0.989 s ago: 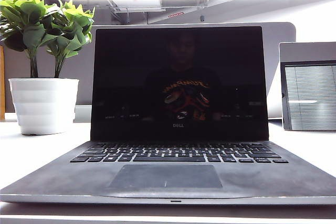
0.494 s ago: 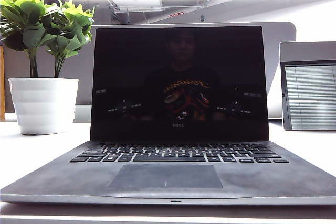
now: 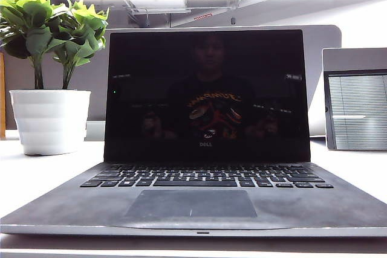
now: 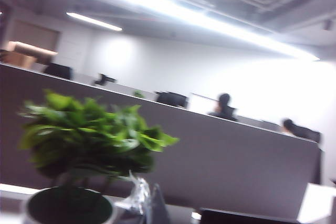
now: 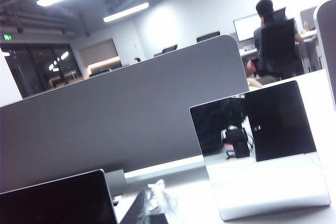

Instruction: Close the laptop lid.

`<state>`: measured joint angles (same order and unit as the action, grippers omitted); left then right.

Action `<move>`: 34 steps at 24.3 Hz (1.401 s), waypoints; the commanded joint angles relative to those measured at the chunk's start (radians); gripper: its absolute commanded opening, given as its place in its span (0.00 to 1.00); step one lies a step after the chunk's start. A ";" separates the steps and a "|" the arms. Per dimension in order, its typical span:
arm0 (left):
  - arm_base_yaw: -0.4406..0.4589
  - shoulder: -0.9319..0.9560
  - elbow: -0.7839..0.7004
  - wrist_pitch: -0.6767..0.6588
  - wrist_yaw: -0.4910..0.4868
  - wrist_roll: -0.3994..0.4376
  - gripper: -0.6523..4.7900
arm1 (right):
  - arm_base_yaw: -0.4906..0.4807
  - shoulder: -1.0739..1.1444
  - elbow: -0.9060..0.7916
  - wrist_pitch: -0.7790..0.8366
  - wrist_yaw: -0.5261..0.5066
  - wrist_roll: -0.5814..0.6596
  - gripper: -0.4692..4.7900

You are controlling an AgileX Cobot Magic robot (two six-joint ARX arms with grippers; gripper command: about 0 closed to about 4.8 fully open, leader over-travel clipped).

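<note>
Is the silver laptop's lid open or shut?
Open: the black-screened lid stands upright behind the black keyboard. Neither hand is clearly visible.

A: How many laptops on the table (image 3: 42, 170)?
B: One laptop (image 3: 199, 206), with one laptop lid (image 3: 205, 92) standing open, one trackpad (image 3: 190, 203) and one keyboard (image 3: 205, 175).

A: Plants?
B: One potted plant (image 3: 51, 28), in one white pot (image 3: 49, 120).

A: Anything framed?
B: One grey upright panel (image 3: 355, 104) with slatted lines, at the right of the exterior view.

A: And the arms?
B: Two, by their wrist cameras. The left end effector (image 4: 142, 203) shows one blurred tip, the right end effector (image 5: 155, 200) likewise; both are closed.

A: Grey dividers behind?
B: One long partition (image 3: 320, 40) in the exterior view
</note>
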<state>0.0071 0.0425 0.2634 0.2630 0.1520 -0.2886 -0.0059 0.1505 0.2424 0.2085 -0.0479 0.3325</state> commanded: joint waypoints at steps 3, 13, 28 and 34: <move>0.001 0.202 0.055 0.040 0.069 0.005 0.11 | 0.002 0.325 0.122 0.124 -0.049 -0.003 0.09; 0.001 0.907 0.287 0.265 0.161 0.009 0.11 | 0.002 0.985 0.467 0.240 -0.224 -0.075 0.09; -0.016 1.463 0.575 0.355 0.373 0.028 0.11 | 0.003 1.414 0.680 0.320 -0.386 -0.083 0.09; -0.031 1.578 0.649 0.386 0.684 0.026 0.11 | 0.002 1.436 0.680 0.309 -0.611 -0.196 0.09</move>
<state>-0.0250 1.6073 0.9001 0.6350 0.7883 -0.2626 -0.0051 1.5887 0.9161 0.5095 -0.6094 0.1833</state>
